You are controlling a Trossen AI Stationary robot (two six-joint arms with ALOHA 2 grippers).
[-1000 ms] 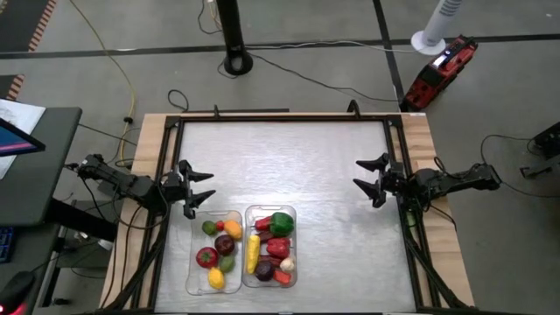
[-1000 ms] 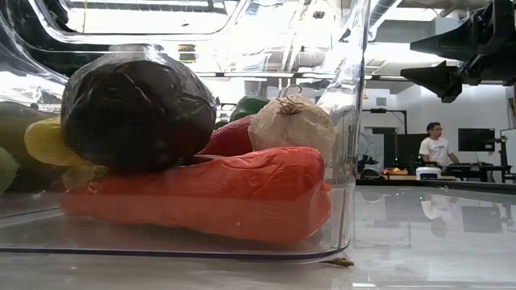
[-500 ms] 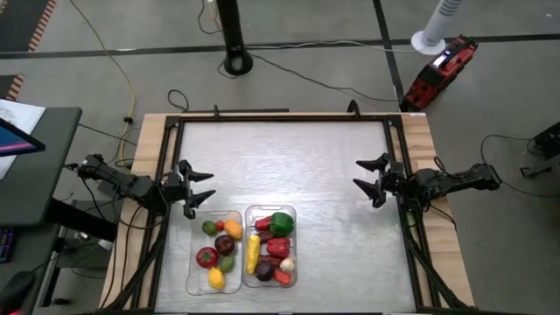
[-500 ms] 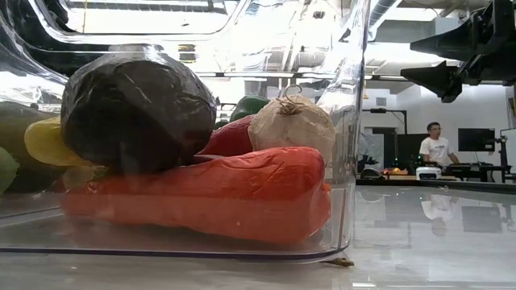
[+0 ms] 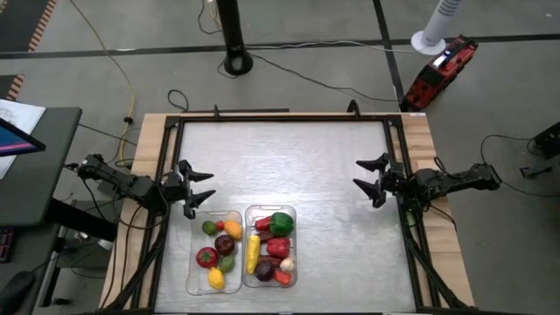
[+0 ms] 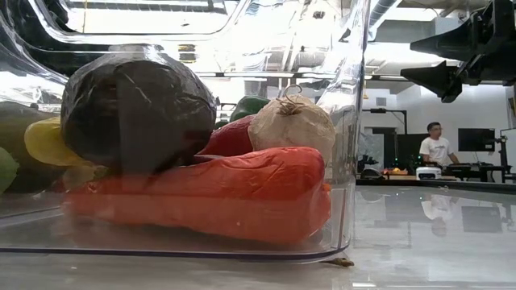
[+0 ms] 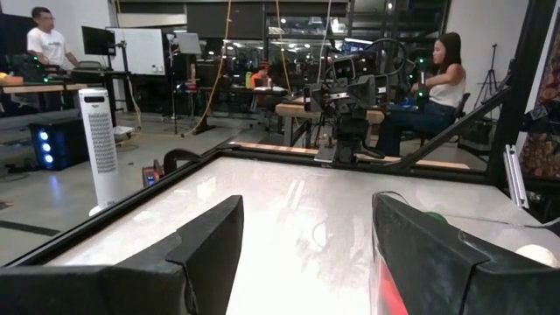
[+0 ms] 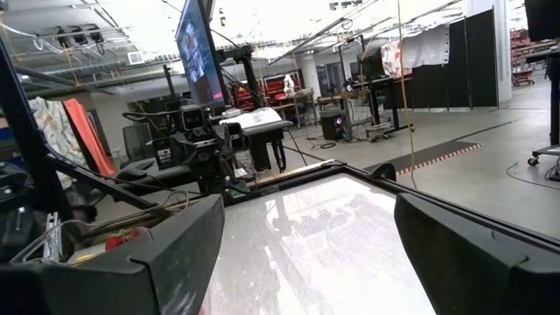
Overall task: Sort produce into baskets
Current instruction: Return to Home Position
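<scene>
Two clear plastic baskets stand side by side near the table's near edge. The left basket [image 5: 192, 259] holds round pieces: red, green, yellow and orange. The right basket [image 5: 293, 229] holds a green pepper [image 5: 281, 222], a yellow piece [image 5: 253, 253], red pieces and a dark eggplant [image 6: 137, 109]. In the low view an orange carrot [image 6: 234, 193] lies on this basket's floor. My left gripper [image 5: 199, 188] is open and empty at the table's left edge, just beyond the left basket. My right gripper [image 5: 369, 173] is open and empty at the right edge.
The table [image 5: 289, 166] is bright metal with a dark frame along its edges. Cables run along both side rails. People sit and stand in the room beyond the table, two in the left wrist view [image 7: 433, 83] and one in the low view [image 6: 435, 145].
</scene>
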